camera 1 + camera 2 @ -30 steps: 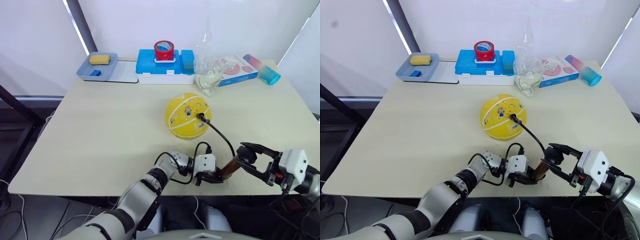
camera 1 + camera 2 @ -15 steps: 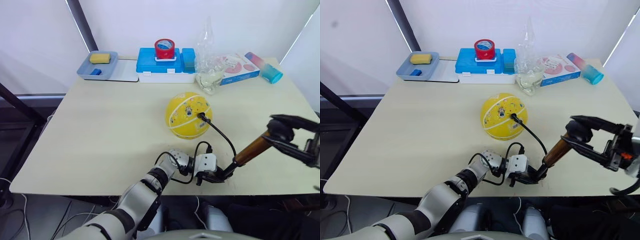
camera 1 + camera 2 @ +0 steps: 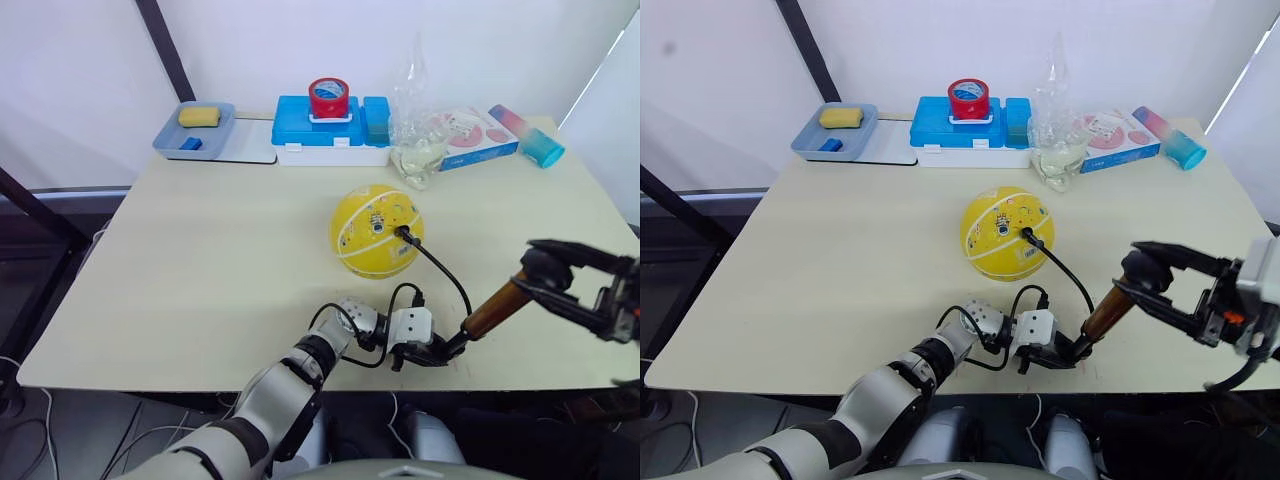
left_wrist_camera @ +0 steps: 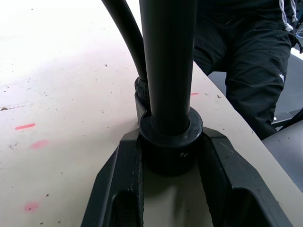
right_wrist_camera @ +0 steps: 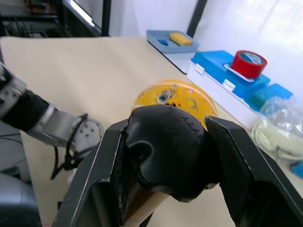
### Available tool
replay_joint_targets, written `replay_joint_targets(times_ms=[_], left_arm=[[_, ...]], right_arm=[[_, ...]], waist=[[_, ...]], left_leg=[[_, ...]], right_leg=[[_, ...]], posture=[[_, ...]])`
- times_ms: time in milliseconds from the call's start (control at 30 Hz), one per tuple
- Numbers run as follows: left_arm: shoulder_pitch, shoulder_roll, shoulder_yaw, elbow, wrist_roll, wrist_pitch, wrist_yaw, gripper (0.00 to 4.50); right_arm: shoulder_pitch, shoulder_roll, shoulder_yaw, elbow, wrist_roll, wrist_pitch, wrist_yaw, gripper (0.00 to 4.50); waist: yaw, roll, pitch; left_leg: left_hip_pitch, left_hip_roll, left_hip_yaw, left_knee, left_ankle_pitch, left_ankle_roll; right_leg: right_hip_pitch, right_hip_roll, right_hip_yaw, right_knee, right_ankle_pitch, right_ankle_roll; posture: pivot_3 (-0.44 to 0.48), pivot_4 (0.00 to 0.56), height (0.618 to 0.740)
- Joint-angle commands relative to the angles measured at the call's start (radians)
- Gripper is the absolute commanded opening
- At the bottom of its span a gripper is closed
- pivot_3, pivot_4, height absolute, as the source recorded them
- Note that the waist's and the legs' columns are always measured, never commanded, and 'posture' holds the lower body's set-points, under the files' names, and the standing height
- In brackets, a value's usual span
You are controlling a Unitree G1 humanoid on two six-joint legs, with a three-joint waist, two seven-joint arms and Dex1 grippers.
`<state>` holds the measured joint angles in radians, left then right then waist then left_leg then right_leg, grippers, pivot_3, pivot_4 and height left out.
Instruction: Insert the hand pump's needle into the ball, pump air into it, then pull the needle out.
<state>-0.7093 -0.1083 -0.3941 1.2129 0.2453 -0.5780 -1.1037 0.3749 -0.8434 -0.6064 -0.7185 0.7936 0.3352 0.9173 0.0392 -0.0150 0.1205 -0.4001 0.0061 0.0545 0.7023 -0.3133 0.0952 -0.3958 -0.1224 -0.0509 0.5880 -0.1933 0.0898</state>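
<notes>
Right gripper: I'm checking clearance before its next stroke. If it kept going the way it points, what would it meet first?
Judging by its wrist view, the right gripper, shut on the black T-handle, points towards the yellow rubber ball; depth is uncertain.

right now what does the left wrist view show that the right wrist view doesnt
Only the left wrist view: the left hand clamped on the pump's black base cap, the hose leaving it, red marks on the table, and a person's dark trousers.

Only the right wrist view: the right hand gripping the pump's black handle, the yellow ball, the blue box and red tape.

Both: the pump and the tabletop.
</notes>
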Motion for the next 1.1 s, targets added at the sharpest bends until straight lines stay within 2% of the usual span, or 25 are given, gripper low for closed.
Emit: replay_joint_targets(times_ms=[33, 233, 367, 533, 667, 933, 1000, 1100], left_arm=[[0.01, 0.017, -0.012, 0.03, 0.026, 0.018, 0.01, 1.1], [0.008, 0.014, -0.011, 0.03, 0.026, 0.019, 0.014, 1.1], [0.008, 0.012, -0.011, 0.031, 0.026, 0.02, 0.013, 1.1], [0.007, 0.011, -0.014, 0.033, 0.028, 0.017, 0.007, 1.1], [0.0, 0.007, -0.014, 0.035, 0.027, 0.018, 0.006, 1.1], [-0.005, 0.008, -0.017, 0.039, 0.029, 0.015, -0.003, 1.1], [-0.006, 0.007, -0.017, 0.04, 0.029, 0.014, -0.004, 1.1], [-0.008, 0.008, -0.017, 0.041, 0.028, 0.013, -0.004, 1.1]], right_arm=[[0.069, 0.045, 0.17, 0.076, -0.185, -0.095, 0.057, 1.91], [0.073, 0.125, 0.316, 0.193, -0.344, -0.25, 0.042, 1.91], [0.058, 0.127, 0.318, 0.198, -0.345, -0.282, 0.038, 1.91], [0.039, 0.07, 0.191, 0.093, -0.184, -0.226, 0.056, 1.91], [-0.008, 0.006, 0.016, 0.016, 0.001, -0.122, 0.013, 1.91], [-0.081, -0.105, -0.26, -0.01, 0.269, 0.051, -0.04, 1.91], [-0.095, -0.124, -0.3, -0.005, 0.303, 0.084, -0.044, 1.91], [-0.12, -0.134, -0.29, -0.005, 0.312, 0.114, -0.05, 1.91]], waist=[[0.0, 0.0, -0.001], [-0.001, -0.003, -0.002], [-0.001, -0.002, -0.002], [0.001, 0.001, 0.0], [0.002, 0.003, 0.002], [0.002, 0.004, 0.003], [0.001, 0.004, 0.004], [0.001, 0.004, 0.004]], left_leg=[[0.0, 0.0, 0.0, 0.0, 0.0, 0.0], [0.001, 0.0, 0.0, 0.0, 0.0, 0.0], [0.001, 0.0, 0.0, 0.0, 0.0, 0.0], [0.001, 0.0, 0.0, 0.0, 0.0, 0.0], [0.0, -0.001, -0.001, 0.0, 0.0, 0.0], [-0.001, -0.001, -0.002, 0.0, 0.0, 0.0], [-0.001, -0.001, -0.002, 0.0, 0.0, 0.0], [-0.001, -0.001, -0.002, 0.0, 0.0, 0.0]], right_leg=[[0.0, 0.0, 0.0, 0.0, 0.0, 0.0], [0.001, 0.0, -0.001, 0.0, 0.0, 0.0], [0.001, 0.0, -0.001, 0.0, 0.0, 0.0], [0.001, -0.001, -0.001, 0.0, 0.0, 0.0], [0.001, -0.001, -0.002, -0.001, 0.0, 0.0], [0.001, -0.002, -0.002, -0.001, 0.0, 0.0], [0.001, -0.002, -0.002, -0.001, 0.0, 0.0], [0.001, -0.002, -0.002, -0.001, 0.0, 0.0]], posture=[[0.0, 0.15, 0.737], [0.0, 0.15, 0.737], [0.0, 0.15, 0.737], [0.0, 0.15, 0.737], [0.0, 0.15, 0.737], [0.0, 0.15, 0.737], [0.0, 0.15, 0.737], [0.0, 0.15, 0.737]])
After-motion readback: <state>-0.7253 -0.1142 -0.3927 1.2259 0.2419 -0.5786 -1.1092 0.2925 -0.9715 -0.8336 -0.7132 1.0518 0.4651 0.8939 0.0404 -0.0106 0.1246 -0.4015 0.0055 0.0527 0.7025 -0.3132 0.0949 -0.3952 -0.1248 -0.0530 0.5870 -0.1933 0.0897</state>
